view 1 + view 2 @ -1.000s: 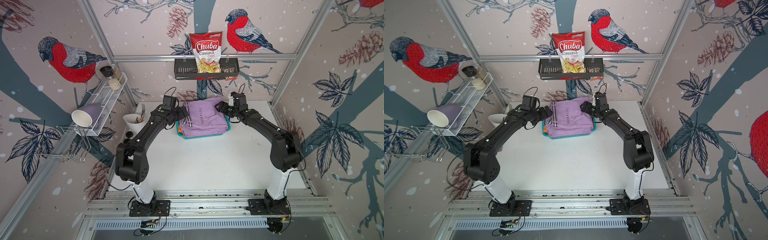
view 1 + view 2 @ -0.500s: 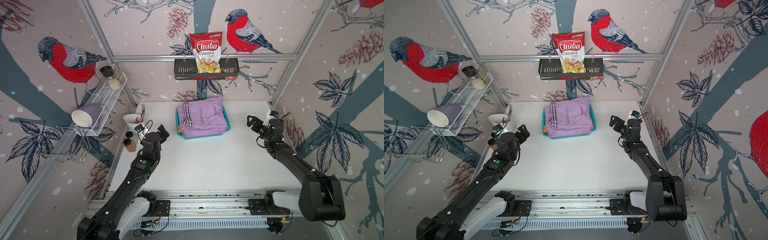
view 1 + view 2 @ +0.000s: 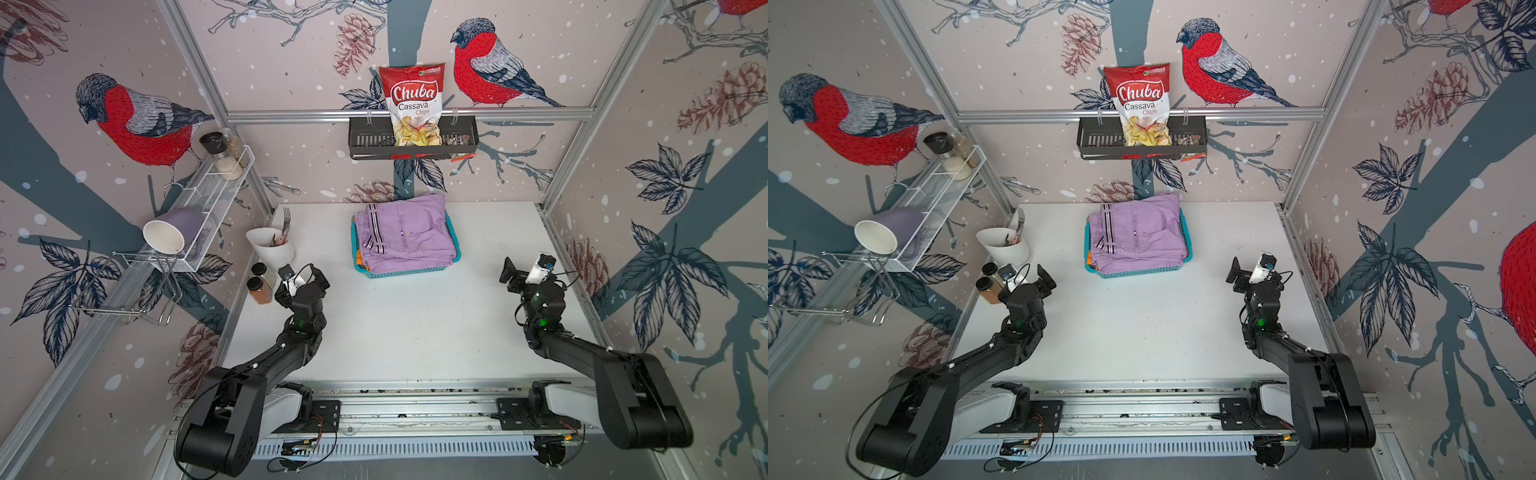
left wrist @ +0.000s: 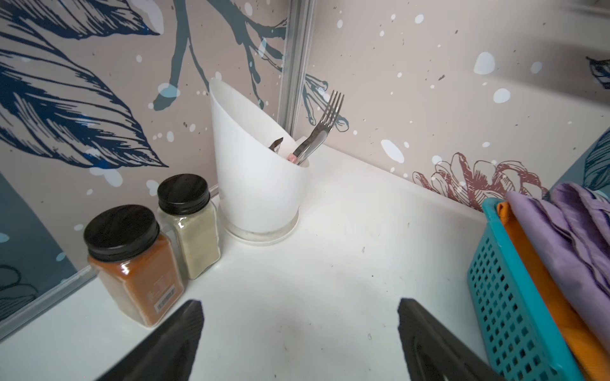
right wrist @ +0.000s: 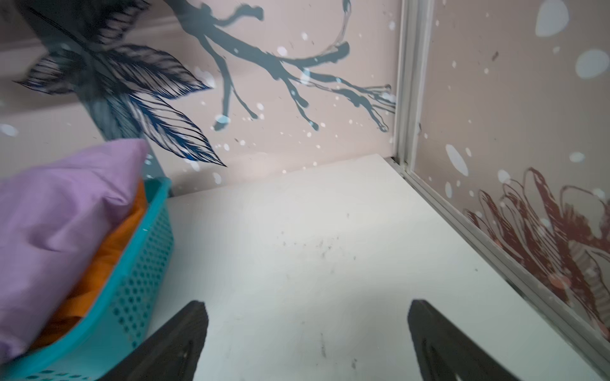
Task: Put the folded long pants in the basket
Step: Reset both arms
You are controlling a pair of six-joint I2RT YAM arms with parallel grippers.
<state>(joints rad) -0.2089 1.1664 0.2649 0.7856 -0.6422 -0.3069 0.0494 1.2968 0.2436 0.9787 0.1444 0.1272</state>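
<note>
Soft cloth, smooth plastic, shiny and matt metal.
Pants of matt, creased cloth, lilac over orange, in basket of smooth teal plastic mesh; table matt white, faintly scuffed; fork of shiny metal in smooth white plastic holder; jars clear and glossy, lids dark and grained; bag of glossy foil; rack of matt black slotted metal.
</note>
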